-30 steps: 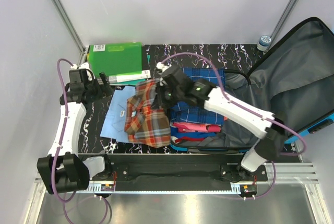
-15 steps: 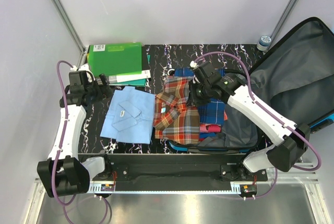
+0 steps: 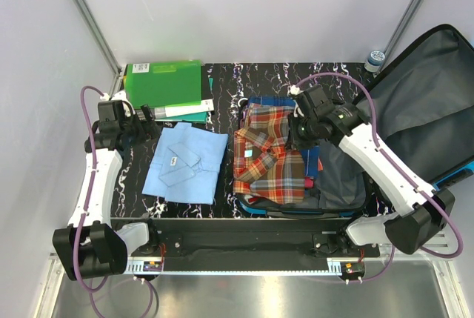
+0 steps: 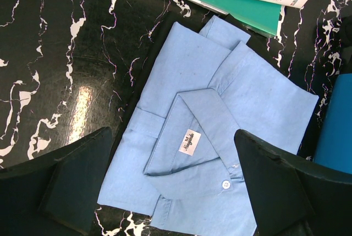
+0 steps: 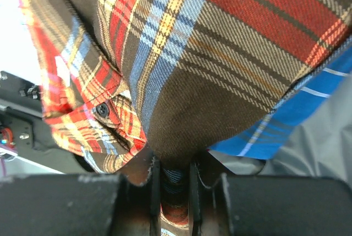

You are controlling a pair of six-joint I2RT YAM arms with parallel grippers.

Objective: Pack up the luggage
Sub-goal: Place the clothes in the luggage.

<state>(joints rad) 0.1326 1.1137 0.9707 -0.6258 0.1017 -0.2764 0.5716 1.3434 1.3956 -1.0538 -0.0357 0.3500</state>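
**Plaid shirt (image 3: 270, 159) over the luggage (image 3: 422, 103)**

Your right gripper (image 5: 175, 173) pinches the plaid shirt's edge so it drapes onto the clothes (image 3: 261, 101) in the luggage, open on the tabletop's (image 3: 133, 184) right. Your left gripper (image 4: 176, 192) hovers wide open over the blue shirt (image 4: 220, 109)

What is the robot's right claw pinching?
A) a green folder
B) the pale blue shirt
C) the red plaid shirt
C: the right gripper is shut on the red plaid shirt over the luggage; the pale blue shirt lies untouched on the table.
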